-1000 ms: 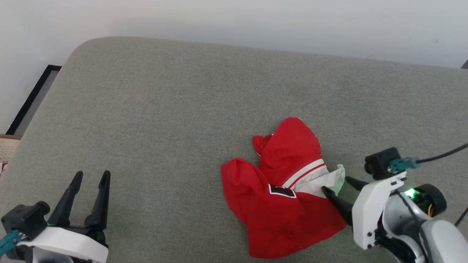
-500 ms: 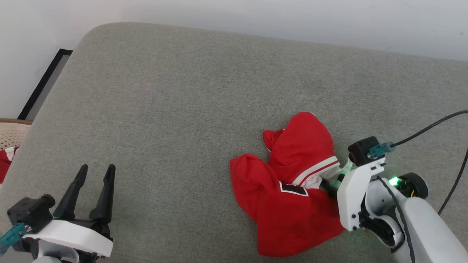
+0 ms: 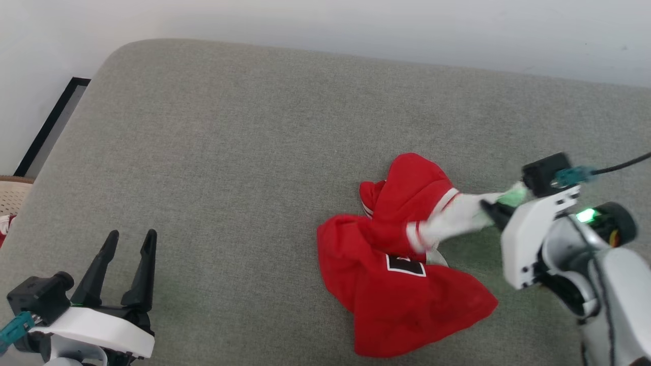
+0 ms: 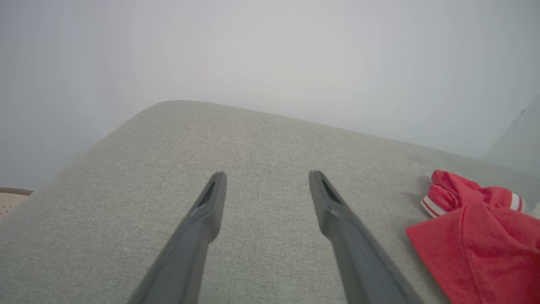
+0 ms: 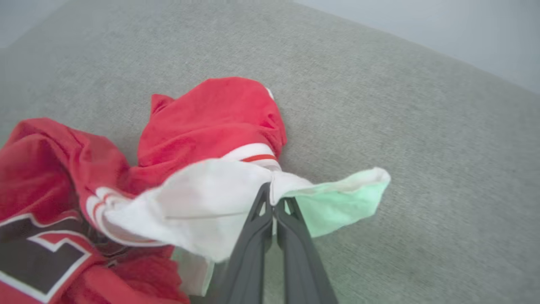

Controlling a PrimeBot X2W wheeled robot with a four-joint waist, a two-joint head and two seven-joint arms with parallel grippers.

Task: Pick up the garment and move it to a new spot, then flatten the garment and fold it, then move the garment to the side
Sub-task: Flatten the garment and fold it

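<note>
A crumpled red jersey shirt [image 3: 402,300] lies on a grey woven cushion [image 3: 229,152]; the right gripper [image 3: 487,207] pinches its white sleeve [image 3: 450,221] taut between closed jaws. The left gripper [image 3: 132,235], jaws spread, sits well apart.

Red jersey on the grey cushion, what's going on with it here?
The robot's right tool is shut on a white sleeve of the red jersey shirt with striped trim and a black number. The sleeve is stretched out towards that tool, while the rest of the shirt lies bunched on the grey fabric cushion. The left tool is open, apart from the shirt. Nothing is flattened or folded yet.
</note>
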